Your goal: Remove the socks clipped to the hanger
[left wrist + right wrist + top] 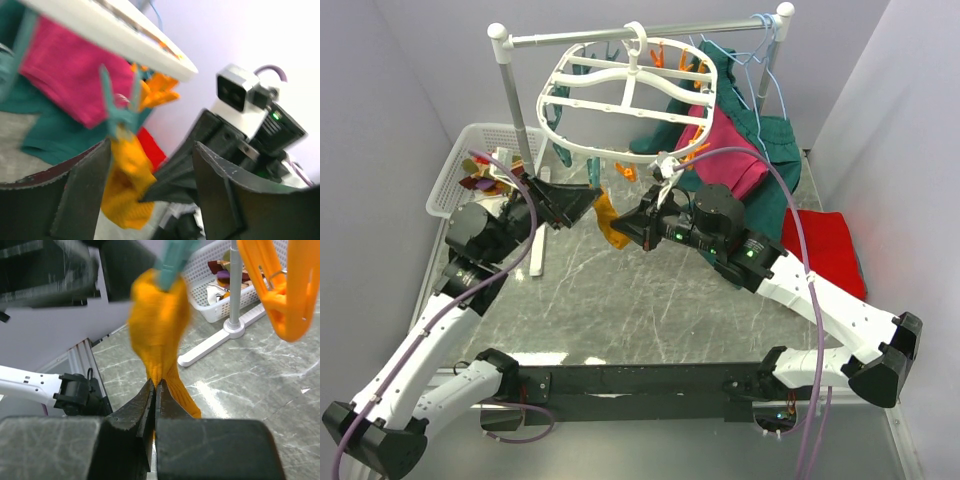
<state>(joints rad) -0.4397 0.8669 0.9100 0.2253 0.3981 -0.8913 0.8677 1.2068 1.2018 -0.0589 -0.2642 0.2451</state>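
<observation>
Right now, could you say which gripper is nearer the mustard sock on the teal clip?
Right: right gripper is shut on the mustard sock; left gripper hangs open beside it.

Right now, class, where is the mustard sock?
In the top view the mustard sock hangs near centre from a teal clip under the near rim of the hanger, pinched by the right gripper, the open left gripper beside it.

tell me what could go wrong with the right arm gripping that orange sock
The right gripper pinches the orange sock only by its lower part, so it may slip free on a pull. The teal clip grips the sock's top; tugging could swing the hanger or lift it off the pole. The open left gripper sits close by and the arms might collide.
</observation>
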